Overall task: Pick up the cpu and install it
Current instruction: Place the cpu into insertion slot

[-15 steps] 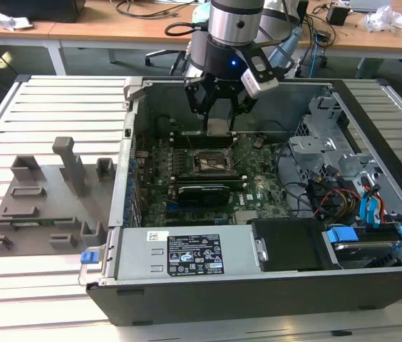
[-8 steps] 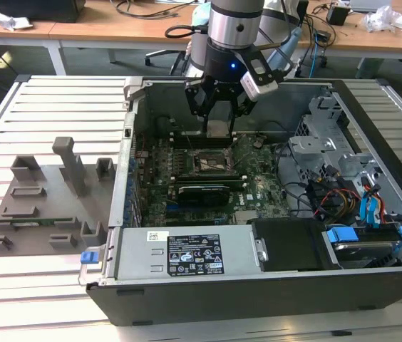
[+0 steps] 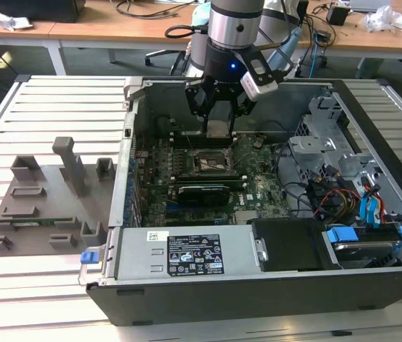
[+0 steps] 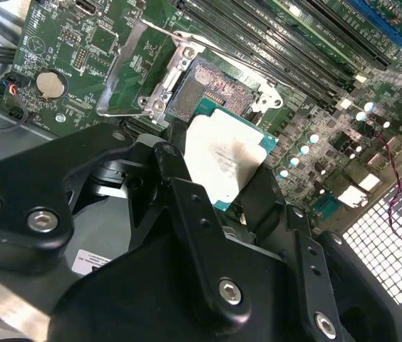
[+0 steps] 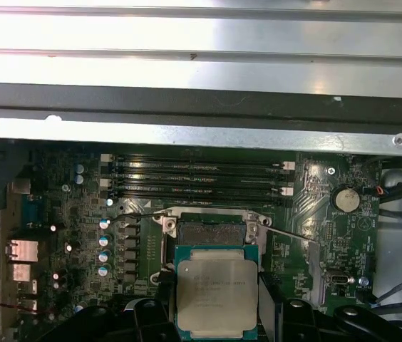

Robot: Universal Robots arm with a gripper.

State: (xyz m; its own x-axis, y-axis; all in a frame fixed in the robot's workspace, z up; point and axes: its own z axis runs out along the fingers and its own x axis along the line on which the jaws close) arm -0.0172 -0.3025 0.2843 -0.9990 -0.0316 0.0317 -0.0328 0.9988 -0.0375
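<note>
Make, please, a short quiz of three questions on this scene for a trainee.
1. True or false: the cpu already sits in the socket.
2. What does the end effector grip? A) a memory stick B) the cpu C) nothing
3. Fill in: the socket's metal frame is swung ___.
Key: 1 false, it is held above the socket; 2 B; 3 open.

Slatted pale metal bench [image 3: 44, 100] in front; wooden desks [image 3: 101, 30] behind, strewn with cables [image 3: 144, 7] and crumpled paper [image 3: 5, 20]. Light even.
</note>
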